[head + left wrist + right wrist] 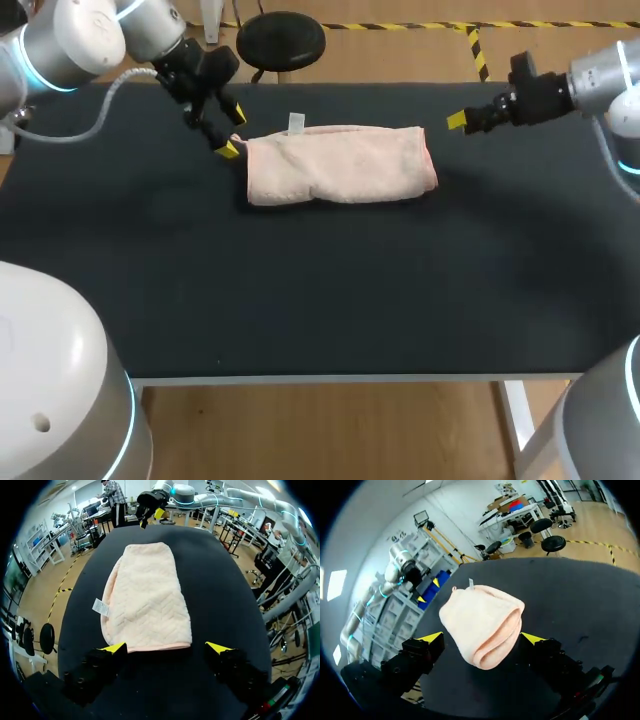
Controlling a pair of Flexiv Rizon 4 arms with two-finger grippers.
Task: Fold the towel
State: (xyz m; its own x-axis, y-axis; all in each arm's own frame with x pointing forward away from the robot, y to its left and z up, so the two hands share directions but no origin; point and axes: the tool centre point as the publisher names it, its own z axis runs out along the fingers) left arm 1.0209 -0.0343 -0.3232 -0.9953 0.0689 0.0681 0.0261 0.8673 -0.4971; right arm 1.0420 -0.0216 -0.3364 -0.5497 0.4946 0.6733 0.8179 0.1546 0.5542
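Pink towel [340, 165]: you will find it on the far middle of the black table [300, 290], lying flat as a compact oblong between your two arms
Done so far: judging by the doubled layers you can see at its right end in the right wrist view, the towel [482, 622] is already folded over at least once, with edges that look fairly square
Left to do: probably little; you might want one more fold end to end, or none at all, and the pictures do not settle which
Long axis: runs left to right, about parallel to the table's far edge
Which way it points: the rounded, layered fold faces right; the flat hemmed end faces left; the small white tag [296, 123] sticks out of the far side, toward the left end
Left gripper [232, 131]: open and empty, fingers spread wide at the towel's left end; in its own wrist view the hem of the towel [147, 597] lies just ahead of the gripper [166, 648], not pinched
Right gripper [458, 121]: open too, holding nothing, near the right end but apart from it; in its own view the gripper [481, 638] looks straight at the folded end
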